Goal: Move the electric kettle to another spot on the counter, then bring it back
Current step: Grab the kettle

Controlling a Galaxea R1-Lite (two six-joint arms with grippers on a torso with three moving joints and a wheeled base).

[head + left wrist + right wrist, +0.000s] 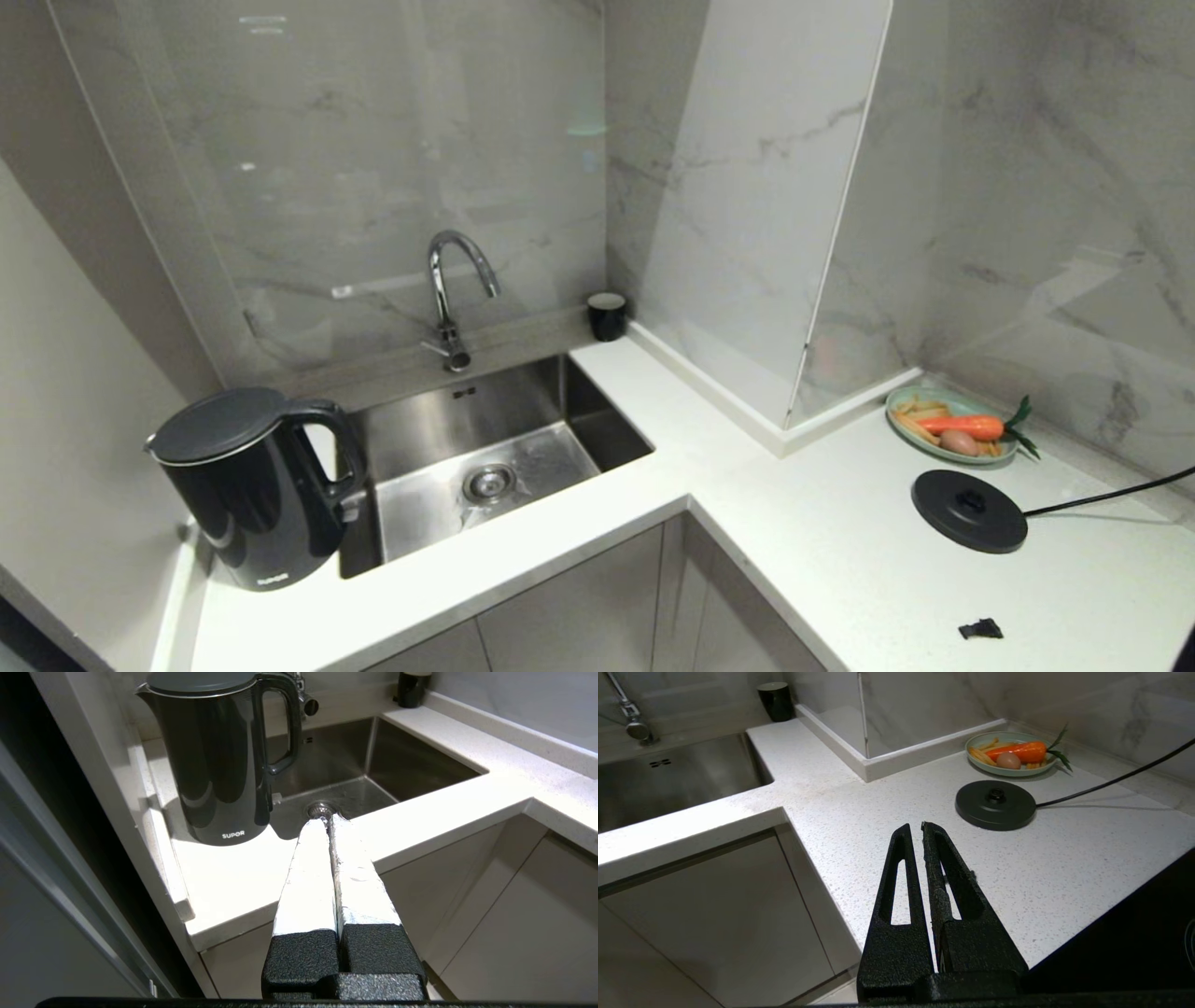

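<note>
The electric kettle [252, 490] [219, 760], glossy black with a loop handle, stands upright on the white counter [822, 523] at the far left, beside the sink. Its handle faces the basin. My left gripper [327, 820] is shut and empty, held back in front of the counter's edge, short of the kettle and to its handle side. My right gripper [914, 827] is shut and empty too, held back short of the right stretch of counter [878, 826], well away from the round black base [995, 804]. Neither arm shows in the head view.
A steel sink [485, 448] with a curved tap [448, 289] lies between kettle and corner. A small black cup [607, 315] stands behind the sink. The corded base [969, 510], a plate of vegetables [952, 427] and a small black scrap [980, 629] lie on the right.
</note>
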